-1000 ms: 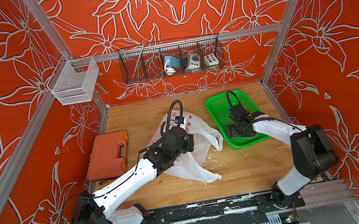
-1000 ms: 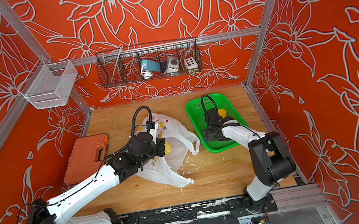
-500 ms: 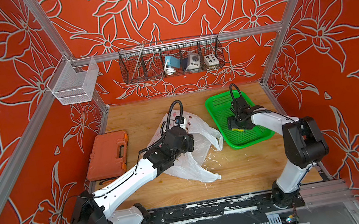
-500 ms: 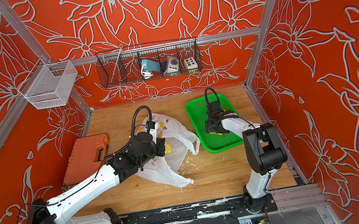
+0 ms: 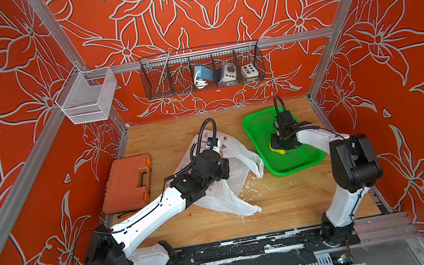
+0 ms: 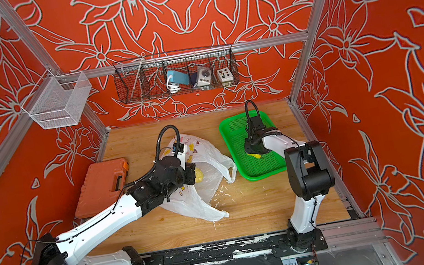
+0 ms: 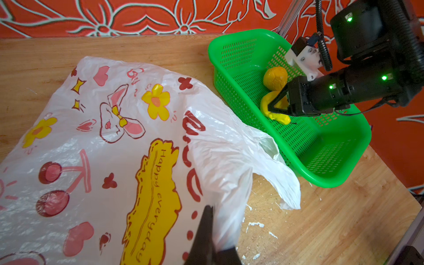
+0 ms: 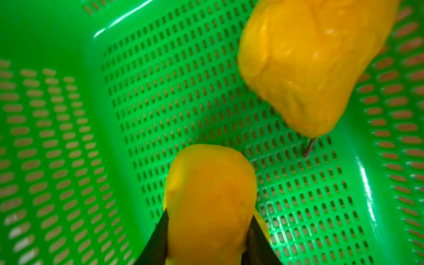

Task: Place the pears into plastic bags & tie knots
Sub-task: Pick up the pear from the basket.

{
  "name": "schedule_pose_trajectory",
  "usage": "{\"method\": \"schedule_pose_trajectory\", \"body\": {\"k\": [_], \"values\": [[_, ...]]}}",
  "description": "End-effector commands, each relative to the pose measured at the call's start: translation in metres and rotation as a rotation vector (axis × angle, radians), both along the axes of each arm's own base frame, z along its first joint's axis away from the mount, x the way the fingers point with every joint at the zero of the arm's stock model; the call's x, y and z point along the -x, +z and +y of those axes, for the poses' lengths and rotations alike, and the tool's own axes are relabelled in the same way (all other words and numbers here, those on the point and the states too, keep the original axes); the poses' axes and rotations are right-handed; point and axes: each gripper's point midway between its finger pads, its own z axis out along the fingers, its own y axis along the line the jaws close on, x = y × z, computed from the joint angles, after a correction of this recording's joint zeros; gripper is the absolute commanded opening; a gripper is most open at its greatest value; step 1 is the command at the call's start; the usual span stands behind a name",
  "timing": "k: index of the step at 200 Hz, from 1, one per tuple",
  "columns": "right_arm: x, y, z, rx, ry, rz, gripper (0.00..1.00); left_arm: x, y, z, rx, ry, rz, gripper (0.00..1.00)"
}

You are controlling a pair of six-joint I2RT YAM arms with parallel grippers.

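Your right pincer (image 8: 207,220) grips the bright yellow pear (image 8: 208,183) inside the green basket (image 8: 68,114); your left pincer (image 7: 213,234) is clenched on the plastic bag (image 7: 114,137) on the bench (image 7: 321,229), its label (image 7: 156,188) reading "Happy everyday".

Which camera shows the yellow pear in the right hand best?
Right wrist: the bright yellow lumpy pear is close up, gripped by the right hand. Left wrist shows it partly behind that hand; both top views show only a sliver.
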Motion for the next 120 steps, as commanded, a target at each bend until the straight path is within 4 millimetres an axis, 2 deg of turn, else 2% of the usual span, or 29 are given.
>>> {"method": "schedule_pose_trajectory", "body": {"k": [1, 29, 51, 67, 100, 120], "values": [[0.014, 0.039, 0.009, -0.088, 0.016, -0.077, 0.23, -0.002, 0.001, -0.002, 0.005, -0.004, -0.009, 0.0], [0.043, 0.087, 0.015, -0.178, 0.034, -0.174, 0.23, -0.002, -0.001, -0.003, 0.005, -0.007, -0.006, 0.0], [0.075, 0.126, 0.034, -0.306, 0.092, -0.244, 0.24, -0.002, -0.004, -0.005, 0.007, -0.013, 0.001, 0.0], [0.105, 0.147, 0.051, -0.369, 0.15, -0.268, 0.24, -0.003, -0.004, -0.006, 0.006, -0.015, 0.004, 0.0], [0.162, 0.168, 0.093, -0.499, 0.26, -0.273, 0.26, -0.003, -0.004, -0.008, 0.009, -0.02, 0.006, 0.0], [0.18, 0.166, 0.123, -0.595, 0.298, -0.245, 0.26, -0.004, -0.004, -0.009, 0.01, -0.021, 0.009, 0.0]]}}
